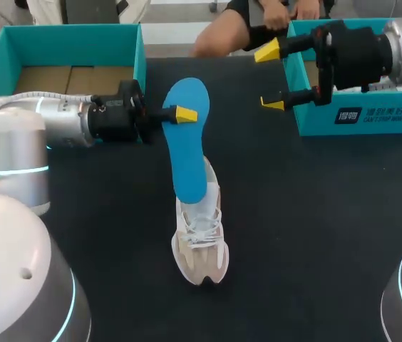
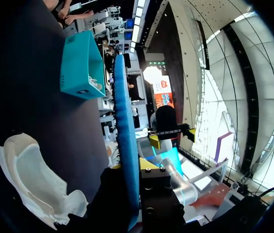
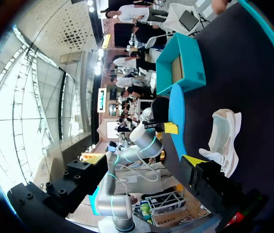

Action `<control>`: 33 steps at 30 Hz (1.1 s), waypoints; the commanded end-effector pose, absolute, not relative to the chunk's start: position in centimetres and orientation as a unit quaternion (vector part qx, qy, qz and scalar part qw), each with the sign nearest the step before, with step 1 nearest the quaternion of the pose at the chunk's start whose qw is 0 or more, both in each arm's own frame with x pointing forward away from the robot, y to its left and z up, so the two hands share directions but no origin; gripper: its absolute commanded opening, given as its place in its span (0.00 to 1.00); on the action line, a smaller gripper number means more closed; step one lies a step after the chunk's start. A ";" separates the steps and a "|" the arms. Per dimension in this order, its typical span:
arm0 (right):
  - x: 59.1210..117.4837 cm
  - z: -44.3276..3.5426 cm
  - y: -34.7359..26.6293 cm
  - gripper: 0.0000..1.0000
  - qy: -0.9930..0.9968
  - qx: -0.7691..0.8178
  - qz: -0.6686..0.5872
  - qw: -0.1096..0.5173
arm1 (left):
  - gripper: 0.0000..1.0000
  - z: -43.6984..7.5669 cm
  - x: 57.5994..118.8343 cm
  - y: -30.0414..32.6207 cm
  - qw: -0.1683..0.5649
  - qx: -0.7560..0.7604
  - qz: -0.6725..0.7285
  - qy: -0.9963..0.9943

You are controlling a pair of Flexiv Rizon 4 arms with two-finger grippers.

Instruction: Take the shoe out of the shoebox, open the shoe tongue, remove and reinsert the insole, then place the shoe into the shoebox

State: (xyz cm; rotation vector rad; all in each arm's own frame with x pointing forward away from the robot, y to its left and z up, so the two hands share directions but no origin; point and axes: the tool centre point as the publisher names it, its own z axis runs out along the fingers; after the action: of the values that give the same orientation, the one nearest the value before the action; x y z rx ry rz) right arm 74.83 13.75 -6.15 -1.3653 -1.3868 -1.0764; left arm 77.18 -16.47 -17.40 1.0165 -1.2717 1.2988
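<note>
- The left shoebox [image 1: 73, 35] is lying open at the table's [image 1: 315, 235] far left, well apart from the shoe, so the final carry is looking long for a loose grip.
- The left gripper [image 1: 181, 114] is pinching the blue insole [image 1: 187, 153] by one edge towards its far end. With so narrow a hold, the insole is risking swivelling or slipping out if its near end catches.
- The insole is being held roughly level in the air, well above the shoe. Pushing down while it is misaligned could fold it or jam it on the collar or tongue.
- The shoe [image 1: 201, 246] is resting unheld on the table, toe towards the robot. Nothing is bracing it, so a push may slide or tip it.
- The right gripper [image 1: 272, 77] is hanging spread and empty by the right-hand box [image 1: 372, 121], well apart from the shoe. Crossing over, it could clip the box wall or the insole.
</note>
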 end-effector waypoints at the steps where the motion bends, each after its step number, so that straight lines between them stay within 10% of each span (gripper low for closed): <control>1: 73.8 -4.3 14.6 1.00 -0.574 -0.652 -0.355 0.345 | 0.00 -17.4 77.1 -16.5 0.504 0.423 0.539 -0.527; 15: 73.8 -4.3 14.6 1.00 -0.574 -0.652 -0.355 0.345 | 0.00 -17.4 77.1 -16.5 0.504 0.423 0.539 -0.527; 22: 74.3 -3.6 18.0 1.00 -0.652 -0.728 -0.161 0.133 | 0.00 -17.4 77.1 -16.5 0.504 0.423 0.539 -0.527; 33: 74.5 -2.7 19.6 1.00 -0.648 -0.752 -0.120 -0.003 | 0.00 -17.4 77.1 -16.5 0.504 0.423 0.539 -0.527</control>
State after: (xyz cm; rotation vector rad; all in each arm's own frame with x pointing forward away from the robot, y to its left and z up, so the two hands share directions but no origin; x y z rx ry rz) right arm 74.38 18.83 -3.60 -1.9390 -1.7508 -0.7773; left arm 77.18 -16.47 -17.40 1.0168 -1.2718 1.2988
